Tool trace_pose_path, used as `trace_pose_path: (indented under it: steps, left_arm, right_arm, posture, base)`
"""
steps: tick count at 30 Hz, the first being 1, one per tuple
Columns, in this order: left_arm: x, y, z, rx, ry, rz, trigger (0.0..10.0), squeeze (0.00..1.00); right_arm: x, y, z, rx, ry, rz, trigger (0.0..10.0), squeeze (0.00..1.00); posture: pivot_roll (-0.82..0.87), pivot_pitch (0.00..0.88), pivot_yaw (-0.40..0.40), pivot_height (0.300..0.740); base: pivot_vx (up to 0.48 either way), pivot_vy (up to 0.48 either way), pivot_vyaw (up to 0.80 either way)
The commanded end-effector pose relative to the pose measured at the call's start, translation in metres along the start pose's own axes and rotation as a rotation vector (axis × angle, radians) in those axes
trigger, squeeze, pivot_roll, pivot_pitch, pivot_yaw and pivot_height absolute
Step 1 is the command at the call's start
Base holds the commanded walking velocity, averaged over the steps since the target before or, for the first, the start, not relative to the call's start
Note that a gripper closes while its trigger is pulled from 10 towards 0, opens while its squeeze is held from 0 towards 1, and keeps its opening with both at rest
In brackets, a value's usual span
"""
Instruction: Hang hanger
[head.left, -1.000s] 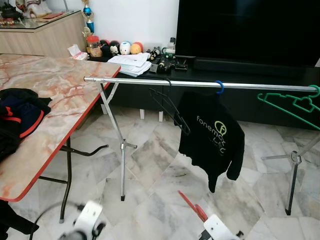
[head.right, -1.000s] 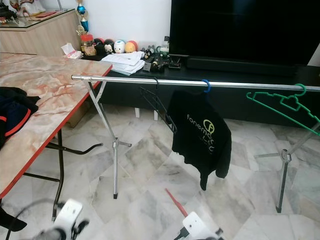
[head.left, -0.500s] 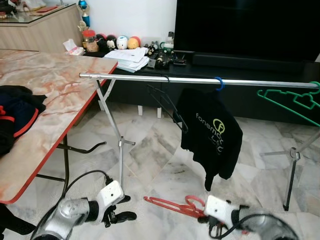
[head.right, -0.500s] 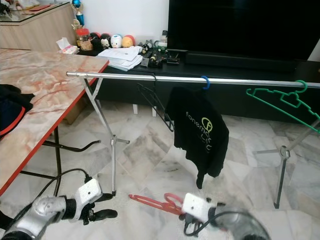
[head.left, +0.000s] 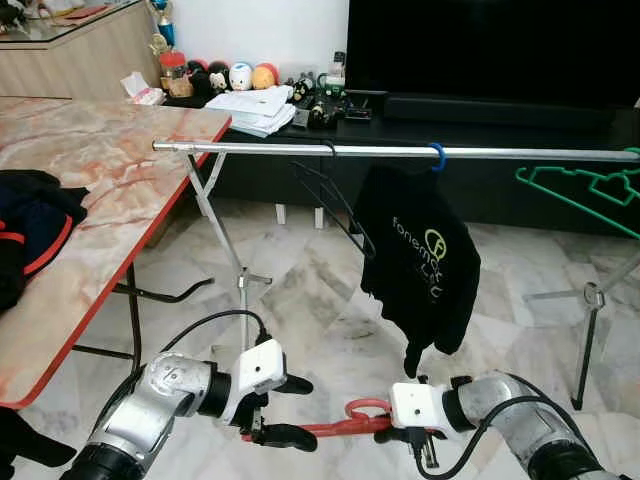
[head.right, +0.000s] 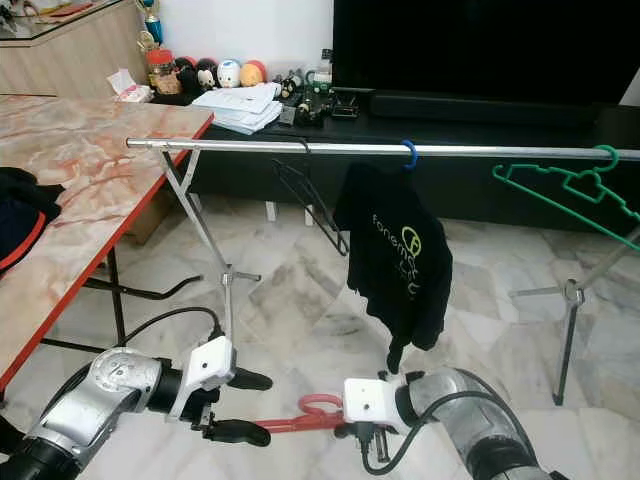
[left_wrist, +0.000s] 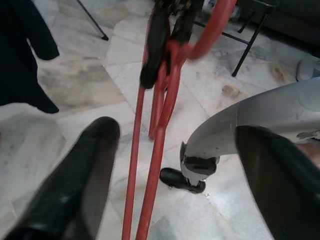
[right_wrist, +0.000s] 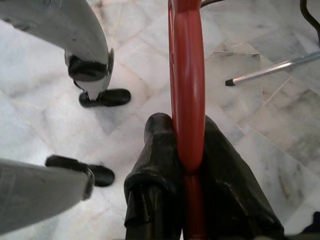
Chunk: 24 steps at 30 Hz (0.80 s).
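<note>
My right gripper (head.left: 388, 432) is shut on a red hanger (head.left: 330, 428), gripping it just under the hook; the hanger lies level, low over the marble floor. The right wrist view shows the fingers (right_wrist: 156, 150) clamped on the red bar (right_wrist: 186, 75). Open at the hanger's other end, my left gripper (head.left: 288, 410) has one finger above the bar and one below. In the left wrist view the red bars (left_wrist: 150, 165) run between those spread fingers (left_wrist: 75, 180). A silver rail (head.left: 400, 152) spans the room ahead at chest height.
The rail carries a black wire hanger (head.left: 335, 205), a black shirt (head.left: 420, 260) on a blue hook and a green hanger (head.left: 590, 190). Rack legs (head.left: 243, 290) stand ahead. A marble-top table (head.left: 110, 170) with dark clothes (head.left: 30, 225) is on the left, a TV bench (head.left: 480, 110) behind.
Both arms have come up into view. The right gripper has brought the red hanger up and level, and the left gripper has moved in around its far end. The camera has shifted slightly.
</note>
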<state>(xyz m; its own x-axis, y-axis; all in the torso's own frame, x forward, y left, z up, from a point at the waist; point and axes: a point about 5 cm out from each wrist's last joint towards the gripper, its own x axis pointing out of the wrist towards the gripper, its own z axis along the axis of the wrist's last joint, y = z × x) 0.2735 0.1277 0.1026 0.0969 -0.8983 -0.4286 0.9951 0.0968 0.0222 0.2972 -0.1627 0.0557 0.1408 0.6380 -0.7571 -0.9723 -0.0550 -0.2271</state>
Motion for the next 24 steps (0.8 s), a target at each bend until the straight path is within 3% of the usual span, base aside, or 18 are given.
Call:
trace_pose_path:
  steps: [1, 5, 8, 13, 16, 24]
  left_arm:
    - [0.000, -0.001, 0.009, 0.022, 0.007, -0.016, 10.0, 0.00]
    - [0.001, -0.002, 0.010, 0.051, 0.054, -0.042, 10.0, 0.00]
    - [0.003, -0.002, 0.010, 0.055, 0.064, -0.043, 10.0, 0.00]
    - [0.006, 0.000, 0.014, 0.073, 0.073, 0.002, 10.0, 0.00]
    - [0.009, 0.007, 0.015, 0.081, 0.095, 0.084, 10.0, 0.00]
    - [0.010, 0.017, 0.024, 0.105, 0.076, 0.185, 10.0, 0.00]
  right_arm:
    - [-0.004, -0.007, 0.006, -0.036, 0.002, -0.033, 10.0, 0.00]
    - [-0.007, -0.019, 0.013, -0.051, 0.010, -0.137, 10.0, 0.00]
    - [-0.007, -0.021, 0.014, -0.058, 0.015, -0.150, 10.0, 0.00]
    - [-0.011, -0.026, 0.028, -0.050, -0.048, -0.173, 10.0, 0.00]
    - [-0.014, -0.031, 0.035, -0.070, -0.055, -0.189, 10.0, 0.00]
    - [-0.016, -0.029, 0.037, -0.080, -0.040, -0.176, 10.0, 0.00]
  posture:
    - [-0.03, 0.105, 0.058, 0.740]
    - [-0.04, 0.106, 0.061, 0.740]
    - [-0.03, 0.104, 0.062, 0.740]
    - [-0.03, 0.104, 0.066, 0.740]
    - [-0.03, 0.102, 0.068, 0.740]
    - [-0.03, 0.094, 0.070, 0.740]
  base:
    - [0.000, 0.000, 0.00]
    - [0.000, 0.000, 0.00]
    - [0.000, 0.000, 0.00]
    - [0.000, 0.000, 0.00]
    - [0.000, 0.000, 0.00]
    - [0.000, 0.000, 0.00]
